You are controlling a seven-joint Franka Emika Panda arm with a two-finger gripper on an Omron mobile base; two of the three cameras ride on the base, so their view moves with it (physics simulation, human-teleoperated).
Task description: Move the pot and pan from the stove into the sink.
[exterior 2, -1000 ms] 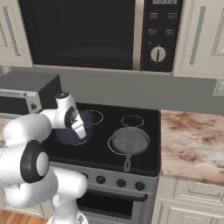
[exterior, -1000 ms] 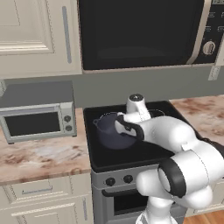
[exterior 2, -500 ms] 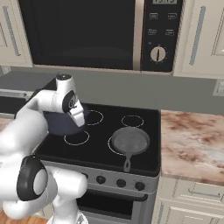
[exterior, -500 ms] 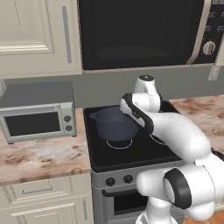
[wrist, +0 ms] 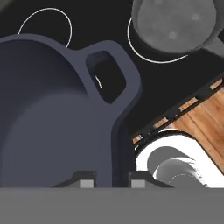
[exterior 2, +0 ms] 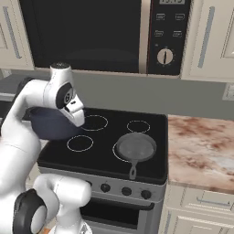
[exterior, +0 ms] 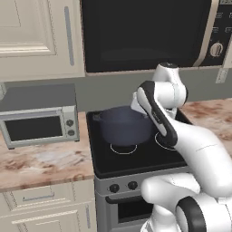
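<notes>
- One deep round dark blue-grey pot [exterior: 124, 125] with two loop side handles, off the glass, hanging over the left burners of the black glass stove [exterior 2: 103, 151].
- Gripper [wrist: 112, 177] pinched on the pot rim beside one loop handle; fingertips [wrist: 87, 180] straddle the wall, one inside, one outside.
- One shallow flat dark grey pan [exterior 2: 135, 147] sits on the front-right burner, handle pointing to the front edge.
- Four white ring burner outlines counted in the right base view; row of black knobs on the steel front.
- One grey toaster oven [exterior: 38, 118] on the marble counter [exterior: 43, 165] left of the stove.
- One black microwave [exterior 2: 98, 34] above.
</notes>
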